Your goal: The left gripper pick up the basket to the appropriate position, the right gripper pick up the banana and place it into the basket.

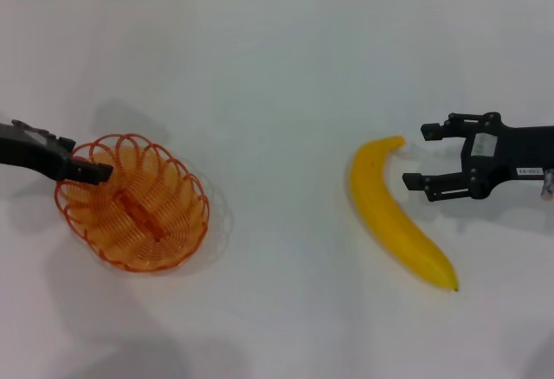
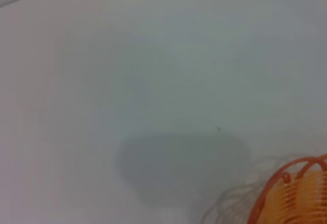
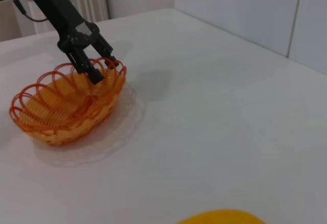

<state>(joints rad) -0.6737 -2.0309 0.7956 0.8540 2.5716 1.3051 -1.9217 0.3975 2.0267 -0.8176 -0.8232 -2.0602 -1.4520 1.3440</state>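
Left pincer (image 1: 102, 171) open at the scalloped rim of the orange wire basket (image 1: 147, 223), on the white counter (image 1: 286, 93). Right pincer (image 1: 417, 156) spread wide beside the banana (image 1: 394, 215), well apart from the basket.

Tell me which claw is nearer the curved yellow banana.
Right. The right claw hangs open beside the curved yellow banana; the left claw is far off at the orange wire basket's rim.

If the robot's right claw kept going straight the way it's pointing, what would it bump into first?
Probably the banana: the open right gripper points toward its upper end, close beside it. Height is hard to judge, so it might pass above.
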